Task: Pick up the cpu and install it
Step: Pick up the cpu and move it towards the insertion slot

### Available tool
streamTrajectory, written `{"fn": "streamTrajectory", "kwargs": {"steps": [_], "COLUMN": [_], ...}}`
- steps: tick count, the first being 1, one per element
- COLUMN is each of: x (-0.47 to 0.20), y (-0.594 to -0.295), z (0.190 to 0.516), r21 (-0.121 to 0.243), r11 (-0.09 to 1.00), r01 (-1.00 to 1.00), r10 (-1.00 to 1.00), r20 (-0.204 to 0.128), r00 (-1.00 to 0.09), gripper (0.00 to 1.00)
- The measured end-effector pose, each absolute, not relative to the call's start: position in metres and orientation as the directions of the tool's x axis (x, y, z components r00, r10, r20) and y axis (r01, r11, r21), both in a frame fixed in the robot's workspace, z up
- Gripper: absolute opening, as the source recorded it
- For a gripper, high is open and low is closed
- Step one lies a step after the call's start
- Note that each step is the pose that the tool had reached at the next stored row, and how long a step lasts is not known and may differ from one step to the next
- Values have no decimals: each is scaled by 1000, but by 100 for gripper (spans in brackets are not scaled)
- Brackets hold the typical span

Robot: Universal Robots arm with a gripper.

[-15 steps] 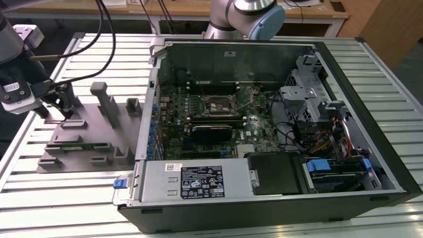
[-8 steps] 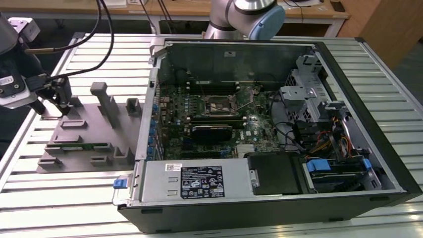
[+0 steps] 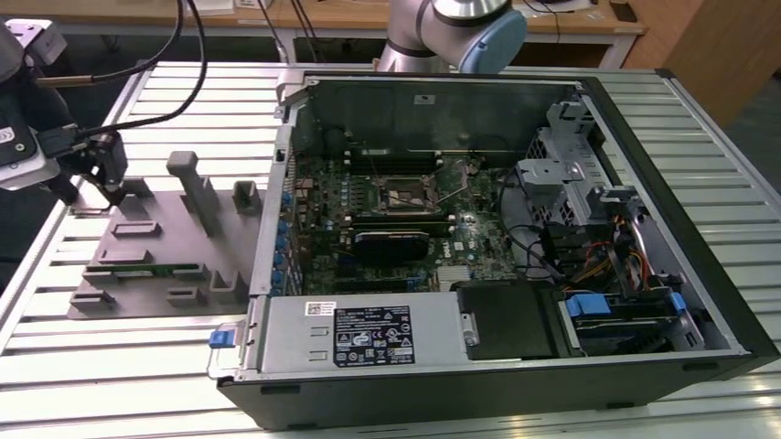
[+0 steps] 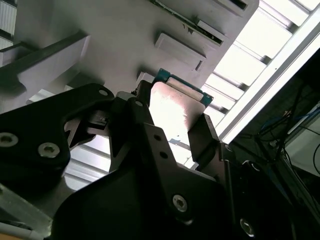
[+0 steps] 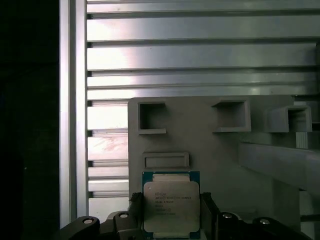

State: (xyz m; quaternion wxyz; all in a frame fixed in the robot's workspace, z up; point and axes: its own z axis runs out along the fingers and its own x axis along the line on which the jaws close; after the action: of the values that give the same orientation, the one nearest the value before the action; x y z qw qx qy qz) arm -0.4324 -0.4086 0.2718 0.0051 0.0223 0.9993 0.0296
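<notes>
The cpu (image 5: 171,197) is a flat square chip with a silvery top and a green rim. It sits between the two black fingers of my gripper (image 5: 171,207), which press on its opposite edges. In the second wrist view the cpu (image 4: 175,102) is held in the gripper (image 4: 174,112) a little above the grey parts holder (image 4: 100,30). In the exterior view my gripper (image 3: 91,190) hangs over the far corner of that holder (image 3: 159,265), at the exterior view's left. The metal-framed socket (image 3: 409,194) lies on the motherboard inside the open computer case.
The open computer case (image 3: 635,119) takes up the middle and the exterior view's right, with a black heatsink block (image 3: 390,245), cables and a drive cage inside. The holder carries upright posts (image 3: 186,183) and pockets. Everything rests on a slatted aluminium table (image 3: 110,366).
</notes>
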Motion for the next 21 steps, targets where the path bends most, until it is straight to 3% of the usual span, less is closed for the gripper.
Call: {"fn": "streamTrajectory", "kwargs": {"steps": [21], "x": [-432], "y": [-409], "z": [312], "r21": [60], "r11": [997], "r01": [44], "r10": [45], "r20": [-10], "r00": [-999], "gripper": [54]}}
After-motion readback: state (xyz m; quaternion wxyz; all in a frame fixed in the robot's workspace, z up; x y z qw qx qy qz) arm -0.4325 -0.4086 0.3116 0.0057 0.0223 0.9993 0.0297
